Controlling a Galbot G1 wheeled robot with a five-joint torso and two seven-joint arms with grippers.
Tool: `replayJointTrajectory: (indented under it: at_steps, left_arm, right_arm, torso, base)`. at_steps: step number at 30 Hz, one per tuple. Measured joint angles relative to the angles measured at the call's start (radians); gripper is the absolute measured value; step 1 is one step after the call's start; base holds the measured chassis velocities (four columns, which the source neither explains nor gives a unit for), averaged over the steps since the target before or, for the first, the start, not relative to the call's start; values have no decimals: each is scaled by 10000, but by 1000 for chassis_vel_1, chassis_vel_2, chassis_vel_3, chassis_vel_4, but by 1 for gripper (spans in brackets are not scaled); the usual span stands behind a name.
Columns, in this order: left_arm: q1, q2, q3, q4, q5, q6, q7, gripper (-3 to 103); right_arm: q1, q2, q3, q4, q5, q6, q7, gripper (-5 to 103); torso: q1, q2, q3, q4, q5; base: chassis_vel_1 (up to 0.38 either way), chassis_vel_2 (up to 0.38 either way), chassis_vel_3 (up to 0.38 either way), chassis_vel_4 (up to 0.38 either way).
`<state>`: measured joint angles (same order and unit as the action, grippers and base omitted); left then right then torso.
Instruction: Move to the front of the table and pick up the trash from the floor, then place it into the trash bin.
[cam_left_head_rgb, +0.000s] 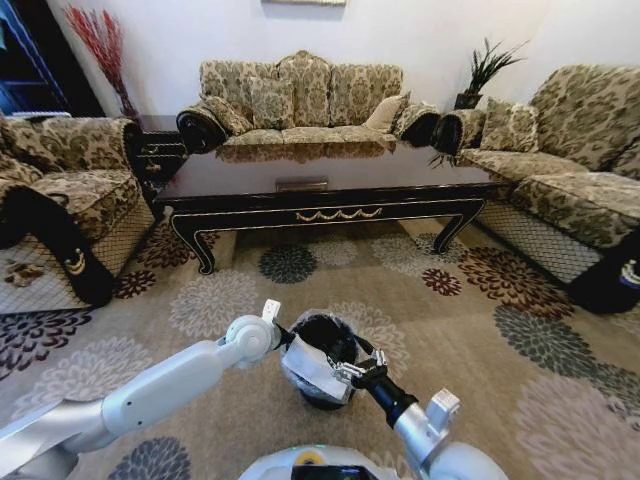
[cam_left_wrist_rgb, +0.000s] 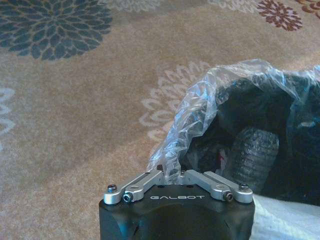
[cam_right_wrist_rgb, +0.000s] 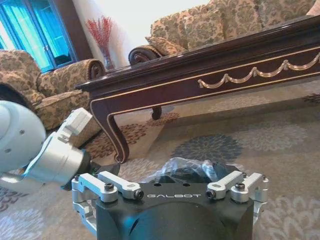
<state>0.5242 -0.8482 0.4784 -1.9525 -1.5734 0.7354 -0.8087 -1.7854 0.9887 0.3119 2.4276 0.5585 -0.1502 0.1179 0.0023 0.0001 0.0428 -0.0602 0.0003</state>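
Note:
The black trash bin (cam_left_head_rgb: 322, 352) with its clear liner bag (cam_left_wrist_rgb: 215, 95) stands on the flowered carpet floor (cam_left_head_rgb: 450, 330), in front of the dark table (cam_left_head_rgb: 330, 170). My left gripper (cam_left_head_rgb: 290, 352) is at the bin's left rim, shut on a fold of the liner (cam_left_wrist_rgb: 170, 170). Inside the bin lies a ribbed plastic bottle (cam_left_wrist_rgb: 252, 155) with a bit of red beside it. My right gripper (cam_left_head_rgb: 356, 372) hangs over the bin's right rim with its jaws spread and nothing between them. From the right wrist, the bin's mouth (cam_right_wrist_rgb: 185, 170) lies just under the right gripper (cam_right_wrist_rgb: 177, 186).
Patterned sofas ring the table: one on the left (cam_left_head_rgb: 60, 200), one behind (cam_left_head_rgb: 300, 95), one on the right (cam_left_head_rgb: 570, 160). A small dark side table (cam_left_head_rgb: 160, 150) stands at the back left corner. Open carpet stretches between the bin and the table.

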Motion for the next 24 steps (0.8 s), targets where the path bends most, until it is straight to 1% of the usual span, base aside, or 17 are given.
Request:
replayJointTrajectory:
  at_steps: [3,5,6,8,9,11,13,14,15,16,17,18,20,24]
  left_arm:
    - [118,95,-122,-18,5,0,0,2]
    - [649,263,-675,-22,-32,0,-25,2]
    - [649,263,-675,-22,-32,0,-25,2]
    - [1024,277,-1167,34,-172,2,-130,2]
    - [1368,287,-1635,137,-267,2,-290,2]
    - [1475,302,-1806,189,-287,2,-335,2]
    - [1858,422,-2498,399,-303,1,-483,2]
    - [2458,612,-3659,620,-317,-1,-582,2]
    - [2854,731,-4352,656,-417,0,-601,2]
    - [2854,731,-4352,656,-417,0,-601,2]
    - [3063,851,-4691,658,-479,-2,-599,2]
    - [3343,1026,-5062,658,-485,-3,-602,2]
    - [3731,1257,-5527,689,-416,-3,-610,2]
    - [4061,1496,-5857,719,-232,-2,-646,2]
  right_arm:
    - [60,31,43,49,231,12,46,100]
    - [188,97,157,236,595,16,129,100]
    - [188,97,157,236,595,16,129,100]
    - [208,102,245,291,712,11,185,100]
    - [200,96,333,297,709,19,204,100]
    - [189,89,360,296,688,37,204,100]
    - [127,69,441,260,581,116,208,100]
    - [49,82,465,233,494,162,209,100]
    - [18,125,440,223,453,164,209,100]
    - [18,125,440,223,453,164,209,100]
    - [3,149,410,200,420,164,207,100]
    - [-8,174,366,143,353,165,207,100]
    - [-36,188,324,54,284,172,204,100]
    - [-81,227,296,-48,187,202,192,100]
  torso:
    - [0,0,0,-2,-1]
    - [0,0,0,2,-2]
    - [0,0,0,2,-2]
    - [0,0,0,4,-5]
    - [0,0,0,3,-7]
    - [0,0,1,2,-9]
    - [0,0,0,-3,-9]
    - [0,0,0,4,1]
    - [0,0,0,6,-9]
    - [0,0,0,6,-9]
    - [0,0,0,6,-11]
    - [0,0,0,0,-5]
    - [0,0,0,2,-3]
    - [0,0,0,2,-6]
  base:
    - [0,0,0,0]
    - [0,0,0,0]
    - [0,0,0,0]
    - [0,0,0,0]
    - [0,0,0,0]
    - [0,0,0,0]
    - [0,0,0,0]
    - [0,0,0,0]
    - [0,0,0,0]
    - [0,0,0,0]
    - [0,0,0,0]
    - [0,0,0,0]
    - [0,0,0,0]
    - [0,0,0,0]
